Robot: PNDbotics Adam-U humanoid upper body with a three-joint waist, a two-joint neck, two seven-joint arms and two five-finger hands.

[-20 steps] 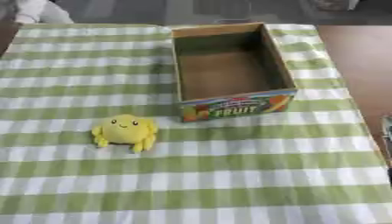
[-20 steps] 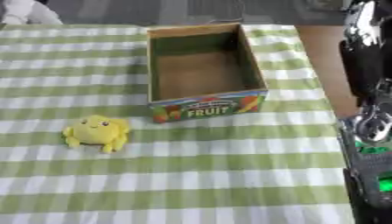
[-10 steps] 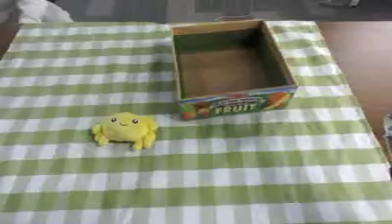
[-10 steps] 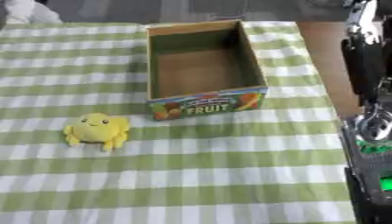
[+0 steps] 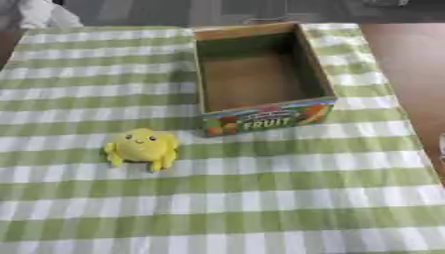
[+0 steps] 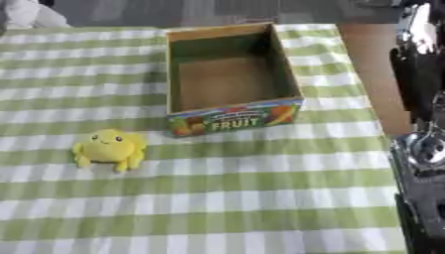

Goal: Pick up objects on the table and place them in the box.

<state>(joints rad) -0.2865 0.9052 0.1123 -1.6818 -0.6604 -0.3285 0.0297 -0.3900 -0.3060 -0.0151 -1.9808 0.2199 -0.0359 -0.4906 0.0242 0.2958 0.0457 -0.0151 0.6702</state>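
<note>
A yellow plush toy with a small face lies on the green-and-white checked cloth, left of centre. An open cardboard box with "FRUIT" printed on its front stands behind it to the right, and nothing shows inside. My right arm, black with silver joints, runs down the right edge of the right eye view, well away from the toy and beside the box. Its hand cannot be made out. My left hand shows in no view.
The checked cloth covers most of the table. Bare brown tabletop shows to the right of the box. Something white lies at the far left corner.
</note>
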